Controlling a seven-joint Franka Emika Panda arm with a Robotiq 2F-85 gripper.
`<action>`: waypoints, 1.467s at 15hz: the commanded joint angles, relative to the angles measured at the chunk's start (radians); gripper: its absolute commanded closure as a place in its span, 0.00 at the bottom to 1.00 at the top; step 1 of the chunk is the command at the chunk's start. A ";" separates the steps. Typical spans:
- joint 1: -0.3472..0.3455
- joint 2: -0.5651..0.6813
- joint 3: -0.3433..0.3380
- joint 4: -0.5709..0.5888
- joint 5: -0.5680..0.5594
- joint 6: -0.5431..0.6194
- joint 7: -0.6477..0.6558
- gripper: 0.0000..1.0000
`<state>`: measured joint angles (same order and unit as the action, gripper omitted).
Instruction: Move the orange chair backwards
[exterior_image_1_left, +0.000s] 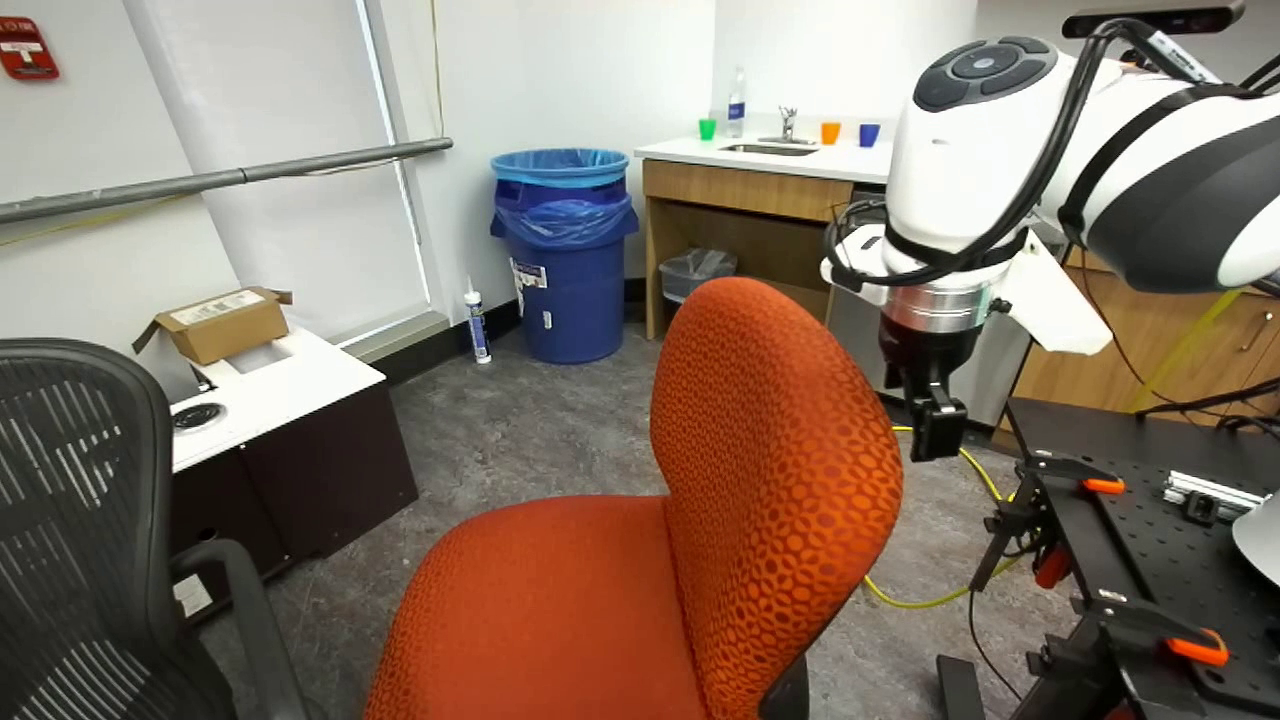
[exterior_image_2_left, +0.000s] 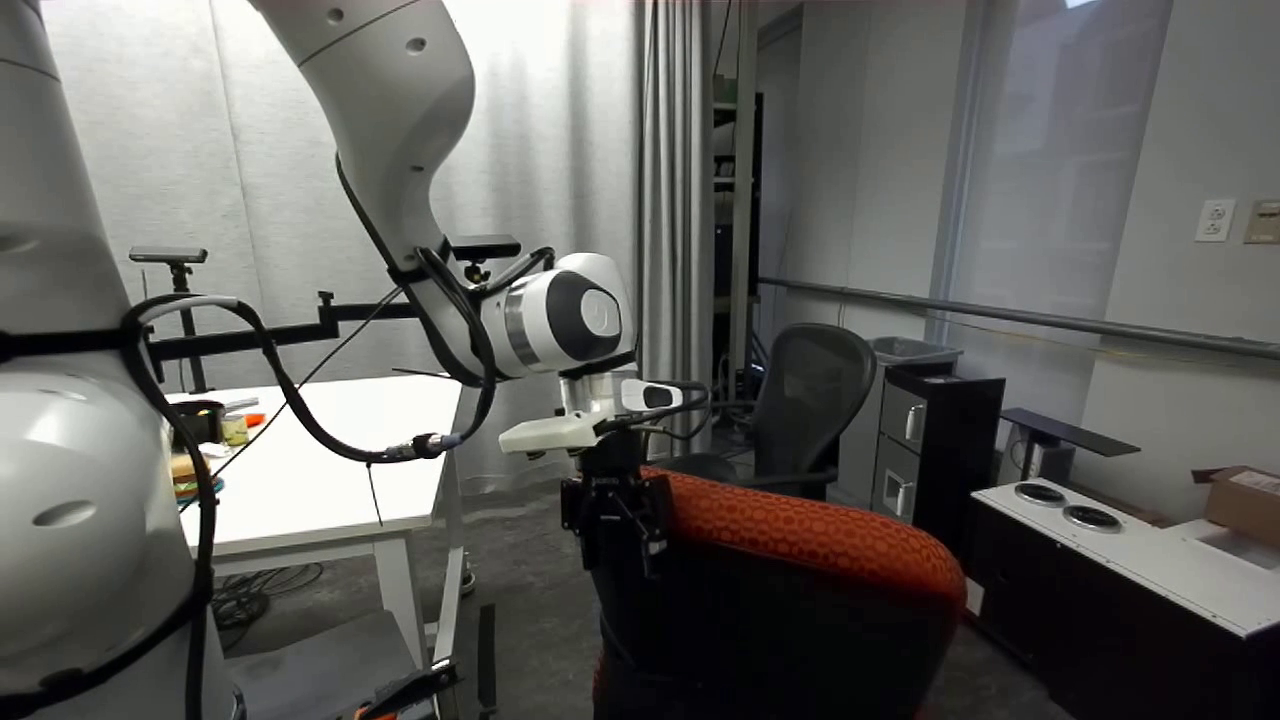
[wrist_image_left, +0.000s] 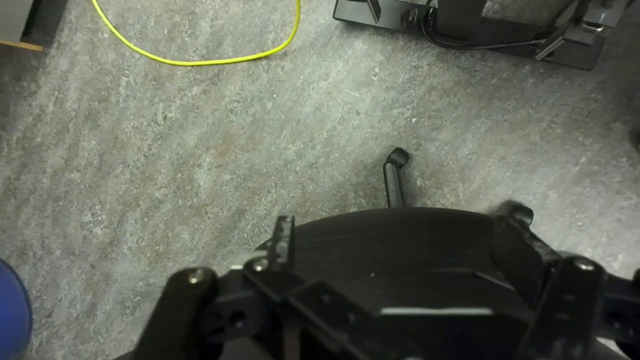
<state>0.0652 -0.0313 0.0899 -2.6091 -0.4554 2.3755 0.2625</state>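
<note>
The orange chair (exterior_image_1_left: 770, 470) stands in the middle of an exterior view, its seat facing away from the arm. In an exterior view, its orange top edge (exterior_image_2_left: 810, 530) and dark back show at lower right. In the wrist view, its black rear shell (wrist_image_left: 425, 250) fills the lower middle. My gripper (exterior_image_1_left: 937, 435) points down just behind the backrest, below its top edge. It also shows beside the backrest in an exterior view (exterior_image_2_left: 625, 545). In the wrist view, the gripper (wrist_image_left: 400, 232) has its fingers wide apart with nothing gripped. I cannot tell if it touches the shell.
A black mesh chair (exterior_image_1_left: 80, 500) stands beyond the orange chair. A white-topped cabinet (exterior_image_1_left: 290, 390) and blue bin (exterior_image_1_left: 570, 270) stand farther off. A black robot stand (exterior_image_1_left: 1150, 560) is behind the gripper. A yellow cable (wrist_image_left: 195, 62) lies on the floor. A white table (exterior_image_2_left: 370, 450) stands beside the arm.
</note>
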 joint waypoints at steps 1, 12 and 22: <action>0.007 0.019 0.001 0.032 0.070 0.030 -0.048 0.00; -0.038 0.163 -0.080 0.211 -0.069 0.108 -0.132 0.00; -0.051 0.272 -0.148 0.361 -0.184 0.110 -0.163 0.00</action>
<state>0.0184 0.1663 -0.0511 -2.3425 -0.6134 2.4166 0.0739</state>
